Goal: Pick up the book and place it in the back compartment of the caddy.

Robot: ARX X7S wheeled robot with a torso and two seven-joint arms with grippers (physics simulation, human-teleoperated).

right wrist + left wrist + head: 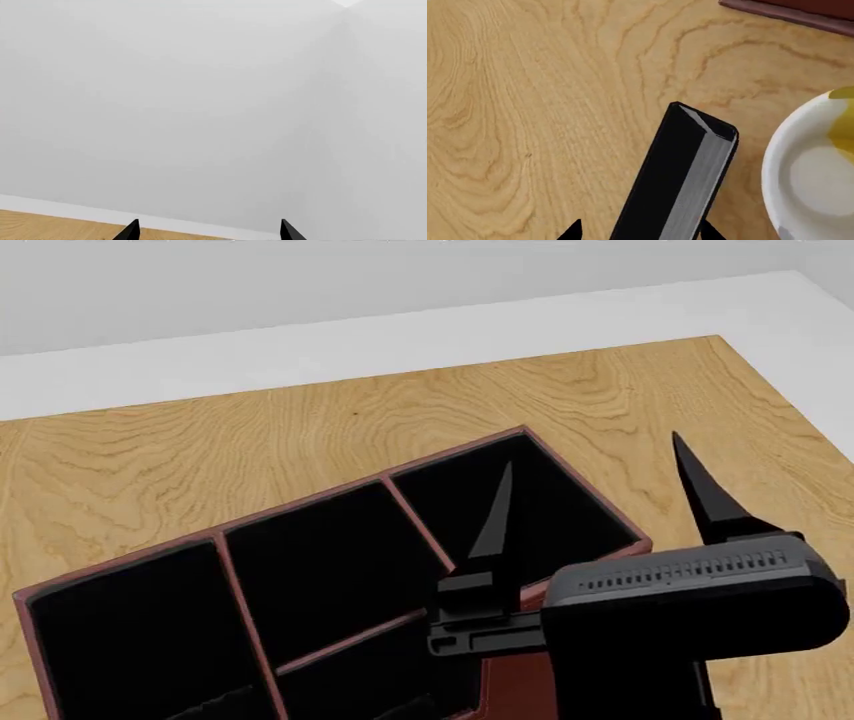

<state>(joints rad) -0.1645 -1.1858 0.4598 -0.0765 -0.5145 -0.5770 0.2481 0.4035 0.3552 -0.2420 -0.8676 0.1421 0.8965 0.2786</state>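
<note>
Nearby, mug [814, 170] crowds book [677, 175]; caddy [790, 12] beyond.

One thin black hardcover book with a grey-white page edge [684, 175] is counted on the light wooden surface [527, 100]. One white-and-yellow round mug [814, 175] is seen just beside it. One large dark red-brown wooden caddy with a black interior [134, 575] is counted in the head view; at least four cells, parted by thin red-brown dividers, can be made out in it, and more may be cut off at the near edge. Two pointed black fingers [705, 495] are counted on the right tool [594, 500].
</note>
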